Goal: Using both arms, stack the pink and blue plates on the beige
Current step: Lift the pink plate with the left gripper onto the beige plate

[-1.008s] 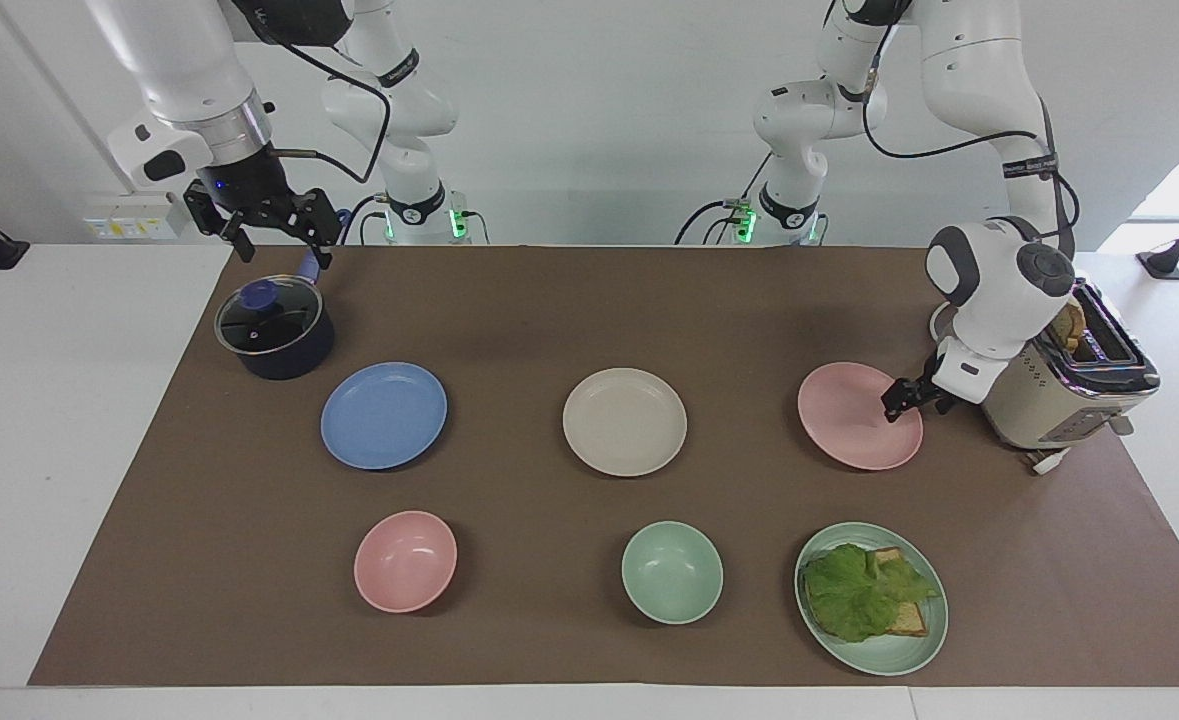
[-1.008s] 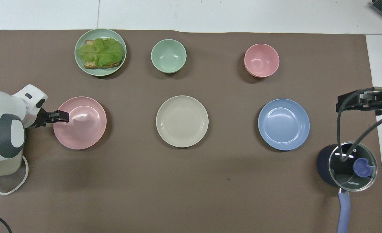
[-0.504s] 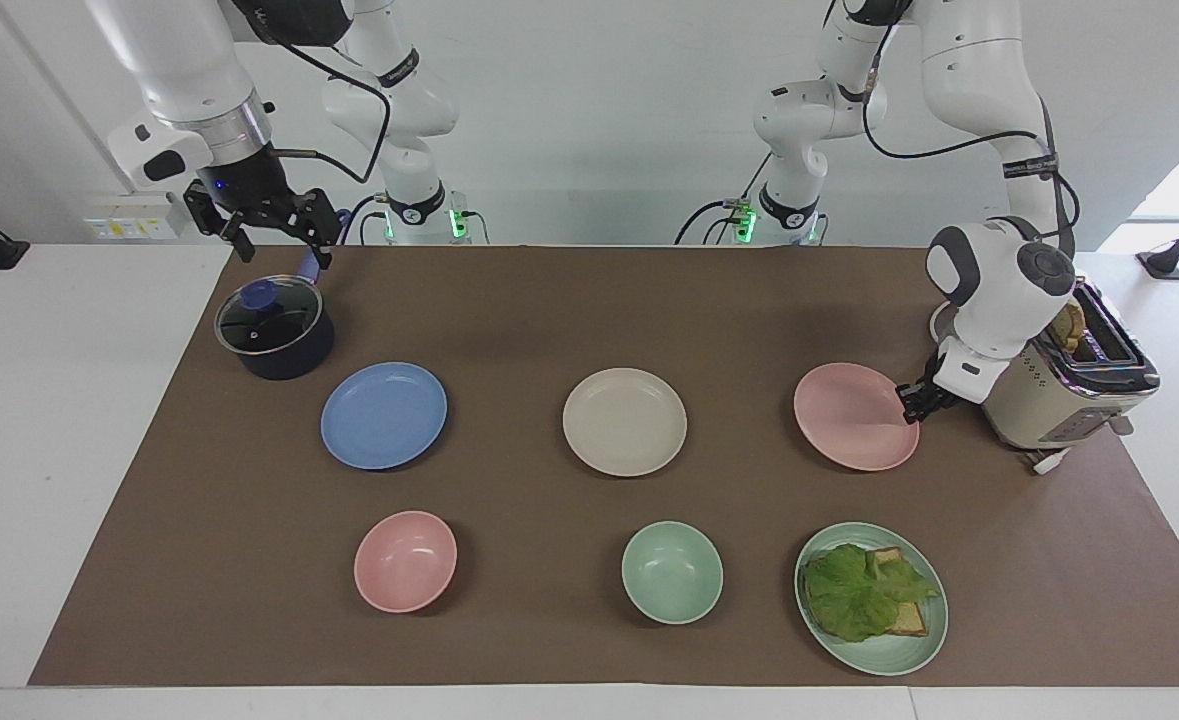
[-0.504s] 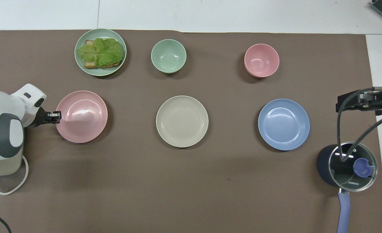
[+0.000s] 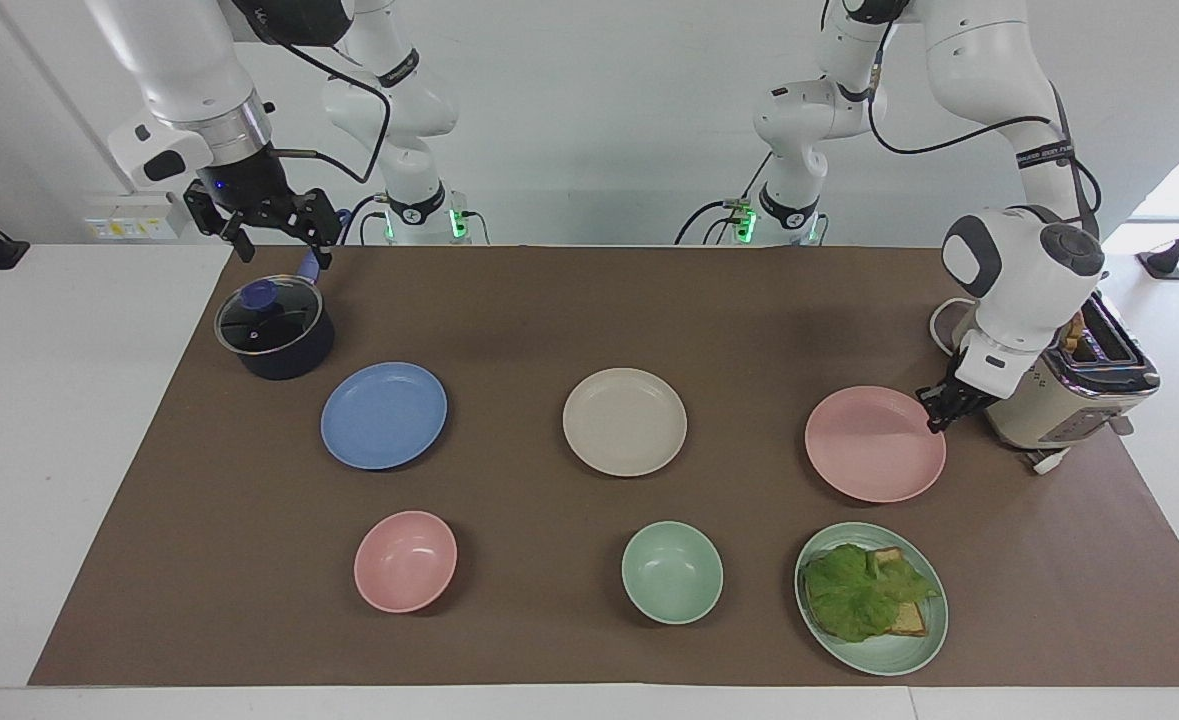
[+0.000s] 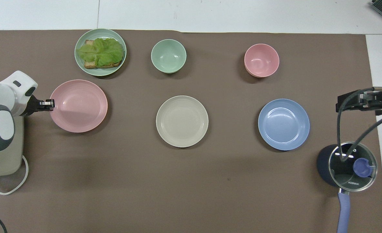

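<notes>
The pink plate [image 5: 875, 443] [image 6: 78, 105] hangs a little above the brown mat, slightly tilted, toward the left arm's end of the table. My left gripper [image 5: 934, 418] [image 6: 50, 104] is shut on its rim, on the side toward the toaster. The beige plate [image 5: 624, 421] [image 6: 182, 121] lies flat at the mat's middle. Toward the right arm's end lies the blue plate [image 5: 383, 415] [image 6: 283, 124]. My right gripper [image 5: 284, 250] [image 6: 340, 103] waits open in the air off to the side of the pot, holding nothing.
A dark pot with a glass lid [image 5: 274, 328] [image 6: 349, 165] stands beside the blue plate. A cream toaster [image 5: 1069, 400] [image 6: 3, 158] stands by the left arm. Farther from the robots are a pink bowl [image 5: 405, 561], a green bowl [image 5: 671, 572] and a green plate [image 5: 889, 655] with lettuce and bread.
My left gripper closed on the pink plate's rim and raised it off the mat, carrying it slightly away from the robots. The right arm has not moved.
</notes>
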`<control>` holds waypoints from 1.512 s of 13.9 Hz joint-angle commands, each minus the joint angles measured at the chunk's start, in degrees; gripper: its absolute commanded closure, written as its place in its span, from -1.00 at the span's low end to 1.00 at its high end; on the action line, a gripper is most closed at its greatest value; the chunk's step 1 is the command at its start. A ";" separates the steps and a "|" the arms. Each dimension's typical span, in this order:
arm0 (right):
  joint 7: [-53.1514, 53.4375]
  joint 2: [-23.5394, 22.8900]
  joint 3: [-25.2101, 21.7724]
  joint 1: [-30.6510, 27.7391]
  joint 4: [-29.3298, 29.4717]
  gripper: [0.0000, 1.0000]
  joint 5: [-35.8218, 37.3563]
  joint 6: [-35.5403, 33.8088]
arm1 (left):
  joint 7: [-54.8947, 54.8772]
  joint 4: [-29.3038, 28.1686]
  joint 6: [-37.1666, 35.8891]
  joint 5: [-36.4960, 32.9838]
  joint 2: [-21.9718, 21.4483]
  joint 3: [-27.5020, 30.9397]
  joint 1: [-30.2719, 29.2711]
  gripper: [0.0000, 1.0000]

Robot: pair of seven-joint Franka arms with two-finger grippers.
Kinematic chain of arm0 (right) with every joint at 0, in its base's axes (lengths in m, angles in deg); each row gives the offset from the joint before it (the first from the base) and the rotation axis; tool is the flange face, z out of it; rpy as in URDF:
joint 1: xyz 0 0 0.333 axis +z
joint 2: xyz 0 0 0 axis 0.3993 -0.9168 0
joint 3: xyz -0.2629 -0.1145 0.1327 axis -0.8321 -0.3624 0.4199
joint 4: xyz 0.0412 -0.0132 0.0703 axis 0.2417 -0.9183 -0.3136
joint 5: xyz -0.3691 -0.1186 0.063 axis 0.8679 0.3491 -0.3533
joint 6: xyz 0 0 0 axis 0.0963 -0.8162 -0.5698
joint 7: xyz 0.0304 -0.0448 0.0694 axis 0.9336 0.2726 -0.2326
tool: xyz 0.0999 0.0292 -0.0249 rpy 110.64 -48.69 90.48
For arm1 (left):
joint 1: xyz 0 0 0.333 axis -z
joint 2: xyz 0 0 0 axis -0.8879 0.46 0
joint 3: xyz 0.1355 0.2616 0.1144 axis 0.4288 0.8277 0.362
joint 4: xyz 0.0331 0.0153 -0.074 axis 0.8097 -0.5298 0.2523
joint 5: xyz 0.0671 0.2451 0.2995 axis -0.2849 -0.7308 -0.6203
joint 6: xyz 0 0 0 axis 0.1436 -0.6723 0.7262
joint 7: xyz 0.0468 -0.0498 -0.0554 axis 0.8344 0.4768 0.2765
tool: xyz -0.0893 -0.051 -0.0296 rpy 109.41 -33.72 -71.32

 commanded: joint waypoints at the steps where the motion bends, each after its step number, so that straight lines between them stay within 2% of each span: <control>1: 0.73 -0.47 0.18 -0.37 0.64 -1.00 0.18 0.38 | -0.72 1.81 -7.01 -0.38 -4.98 -0.25 0.51 1.00; 4: 0.55 -0.47 0.18 -0.37 0.55 -1.00 0.18 0.73 | 0.77 4.97 -14.40 -0.12 -8.24 -0.87 3.04 1.00; 9: 0.20 0.05 0.10 -1.50 -1.02 -1.00 0.18 2.39 | 18.76 4.19 -14.95 0.23 -8.51 -0.96 14.90 1.00; 12: -0.33 0.32 0.10 -2.91 -1.56 -1.00 -0.25 2.58 | 29.75 4.02 -12.85 0.32 -4.75 -0.96 22.20 1.00; 17: -2.53 1.20 0.01 -3.79 -3.31 -1.00 -0.26 3.98 | 37.32 3.76 -2.48 0.41 1.50 -0.96 27.40 1.00; 21: -2.79 2.43 0.01 -3.79 -7.27 -1.00 -0.26 6.71 | 37.86 3.23 -0.54 0.58 2.12 -1.14 28.98 1.00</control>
